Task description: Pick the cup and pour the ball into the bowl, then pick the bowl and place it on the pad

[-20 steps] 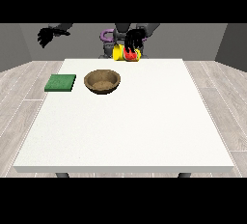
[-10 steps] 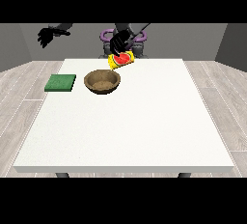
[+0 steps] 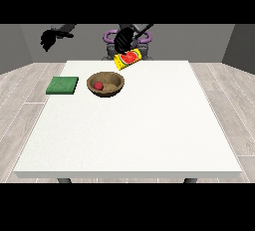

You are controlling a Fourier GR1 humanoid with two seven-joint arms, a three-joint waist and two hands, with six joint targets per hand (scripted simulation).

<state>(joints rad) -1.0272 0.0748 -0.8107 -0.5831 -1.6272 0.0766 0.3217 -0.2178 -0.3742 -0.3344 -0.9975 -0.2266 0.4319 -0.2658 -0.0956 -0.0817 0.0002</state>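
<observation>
A yellow cup [image 3: 128, 59] with a red picture on its outside hangs tipped on its side above the table's far edge, its mouth turned toward the bowl. The hand at the view's right [image 3: 122, 40] is shut on the cup from above. The brown wooden bowl [image 3: 113, 89] stands on the table just left of and below the cup. A small red ball [image 3: 98, 85] lies inside the bowl. A flat green pad [image 3: 63, 85] lies left of the bowl. The hand at the view's left [image 3: 50, 39] hovers high beyond the table's far left corner, holding nothing, its fingers curled downward.
The white table [image 3: 134, 130] stretches wide toward the camera in front of the bowl and pad. The robot's body stands behind the far edge, right behind the cup. Grey floor surrounds the table.
The cup has tilted further toward the bowl, carried left by the hand. The red ball has left the cup and now lies in the bowl. The other hand stayed put.
</observation>
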